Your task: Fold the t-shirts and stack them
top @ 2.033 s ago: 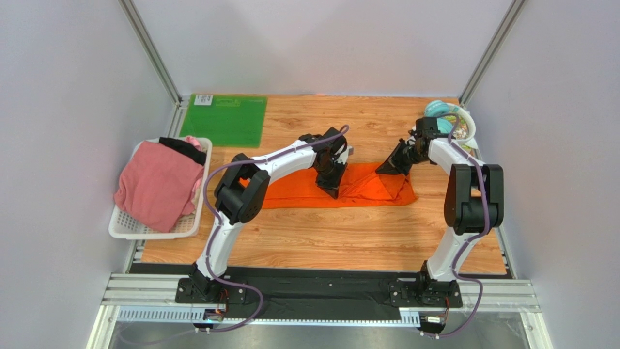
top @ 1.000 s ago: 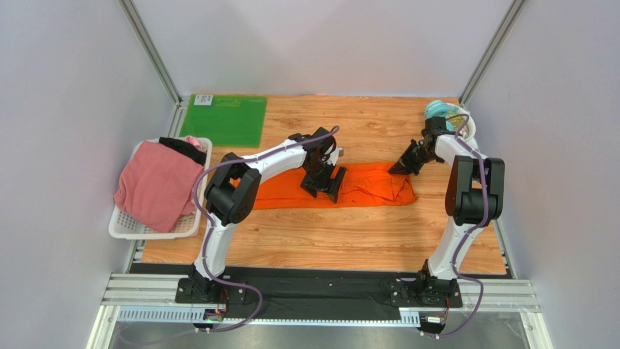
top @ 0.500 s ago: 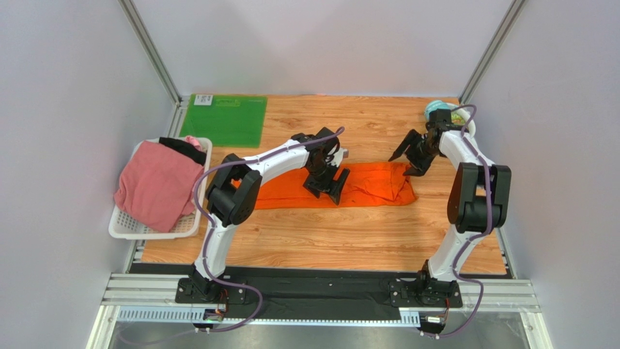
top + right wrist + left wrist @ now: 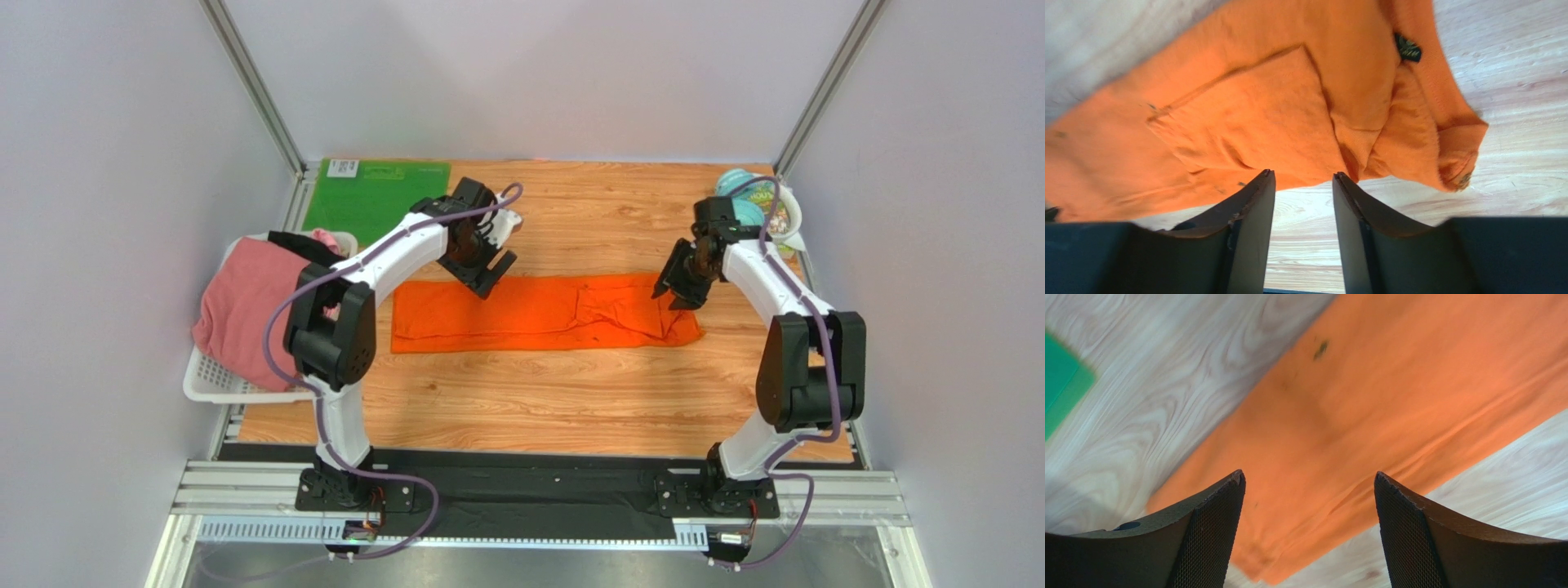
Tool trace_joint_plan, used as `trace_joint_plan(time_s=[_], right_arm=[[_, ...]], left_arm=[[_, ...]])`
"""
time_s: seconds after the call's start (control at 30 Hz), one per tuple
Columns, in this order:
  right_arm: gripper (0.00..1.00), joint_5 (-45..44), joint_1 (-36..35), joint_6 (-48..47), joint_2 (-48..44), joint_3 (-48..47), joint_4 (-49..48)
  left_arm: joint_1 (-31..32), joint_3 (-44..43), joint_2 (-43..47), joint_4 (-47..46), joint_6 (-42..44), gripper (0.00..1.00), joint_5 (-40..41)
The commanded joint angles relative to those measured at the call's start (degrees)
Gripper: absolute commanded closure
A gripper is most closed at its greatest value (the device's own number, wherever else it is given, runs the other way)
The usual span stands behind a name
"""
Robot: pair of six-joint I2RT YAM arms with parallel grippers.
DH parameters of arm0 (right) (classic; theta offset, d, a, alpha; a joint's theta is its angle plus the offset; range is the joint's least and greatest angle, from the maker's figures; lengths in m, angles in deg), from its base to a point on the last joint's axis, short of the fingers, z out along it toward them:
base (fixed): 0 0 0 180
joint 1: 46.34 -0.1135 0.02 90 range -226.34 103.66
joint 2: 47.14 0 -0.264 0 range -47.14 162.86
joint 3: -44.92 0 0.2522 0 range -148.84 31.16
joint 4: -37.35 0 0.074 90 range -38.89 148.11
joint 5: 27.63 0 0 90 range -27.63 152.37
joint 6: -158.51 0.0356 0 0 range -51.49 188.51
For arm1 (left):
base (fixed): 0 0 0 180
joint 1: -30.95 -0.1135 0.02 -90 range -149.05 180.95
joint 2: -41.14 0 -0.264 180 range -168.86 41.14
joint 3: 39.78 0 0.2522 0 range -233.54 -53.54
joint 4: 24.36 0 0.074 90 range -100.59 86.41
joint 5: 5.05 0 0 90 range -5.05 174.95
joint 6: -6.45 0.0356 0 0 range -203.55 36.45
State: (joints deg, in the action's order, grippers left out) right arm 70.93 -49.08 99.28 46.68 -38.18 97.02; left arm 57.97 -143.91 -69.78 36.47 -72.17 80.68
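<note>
The bright orange t-shirt (image 4: 540,314) lies on the wooden table (image 4: 540,404) as a long flat strip running left to right. My left gripper (image 4: 481,272) hovers open over its far edge near the left end; in the left wrist view the orange t-shirt (image 4: 1389,398) fills the space beyond the wide-apart fingers (image 4: 1207,533), and the left gripper (image 4: 1309,478) holds nothing. My right gripper (image 4: 675,284) stands at the strip's bunched right end. It is open with a narrow gap, and only wood shows between the right gripper (image 4: 1303,176) jaws below the orange t-shirt (image 4: 1278,110). A dusty pink t-shirt (image 4: 258,312) and a black one (image 4: 309,251) lie in the basket.
A white basket (image 4: 209,386) sits at the table's left edge. A flat green mat (image 4: 374,199) lies at the back left corner. A bowl with colourful contents (image 4: 767,208) stands at the back right, just behind the right arm.
The right gripper let go of the shirt's right end, opened, then narrowed beside it. The left gripper rose off the shirt's middle and moved back and left. The shirt now lies flatter.
</note>
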Motion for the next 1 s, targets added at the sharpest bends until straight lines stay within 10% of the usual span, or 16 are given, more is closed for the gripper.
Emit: trace_joint_plan(time_s=[0.0,0.13,0.97], right_arm=[[0.60,-12.9,-4.6,-2.0,1.7,-1.0,3.0],[1.00,-15.8,-5.0,-0.6,5.0,-1.7,4.4],[1.00,-20.7,-3.2,0.9,11.2,-3.3,5.9]], left_arm=[[1.5,5.8,6.1,-5.4,9.0,0.17,8.7],[1.5,7.3,5.3,-5.3,9.5,0.19,10.2],[-4.4,12.9,0.4,-13.6,13.3,0.35,16.9]])
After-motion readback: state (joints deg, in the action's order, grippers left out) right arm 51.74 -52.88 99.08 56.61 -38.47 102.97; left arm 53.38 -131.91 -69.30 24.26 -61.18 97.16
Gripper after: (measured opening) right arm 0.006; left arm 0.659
